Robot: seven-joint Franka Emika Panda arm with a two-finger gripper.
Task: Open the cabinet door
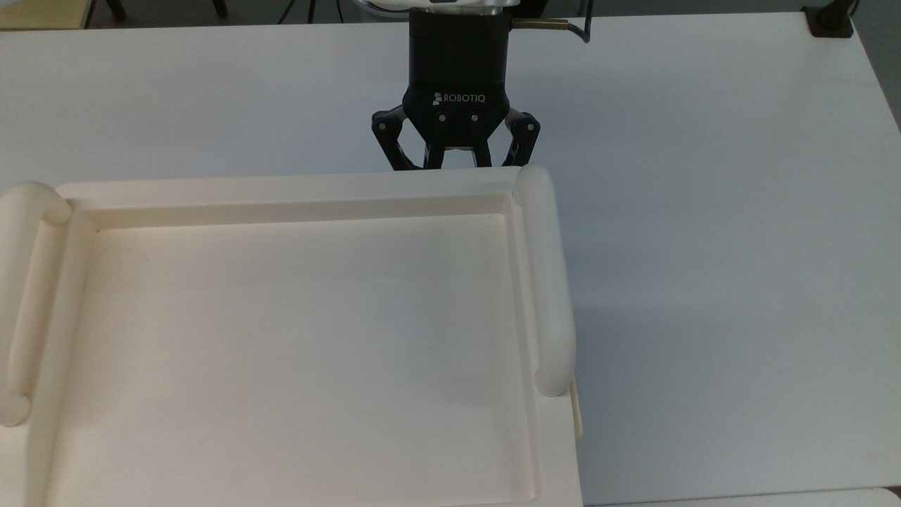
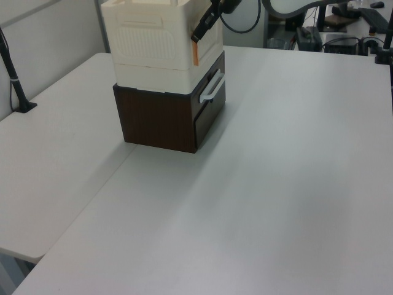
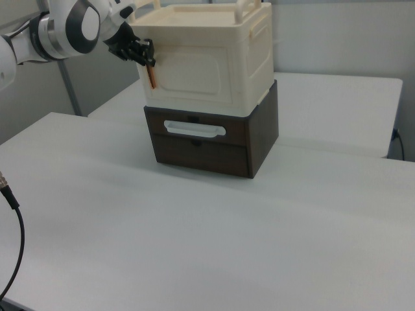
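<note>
A black Robotiq gripper (image 3: 139,52) reaches the cream cabinet's (image 3: 194,58) front corner; its jaws look narrowed around the orange tab (image 3: 150,76); the cabinet door (image 3: 192,79), directly beside the jaws, sits flush and closed; opening is not yet done.

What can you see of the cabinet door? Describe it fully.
The door is a cream, plastic-looking panel with a raised rounded-rectangle outline. It forms the upright front of the cabinet. It looks shut, flush with the body. An orange strip runs down its edge on the right view's left, where the end effector sits; contact cannot be confirmed. Below it is a dark drawer unit.
</note>
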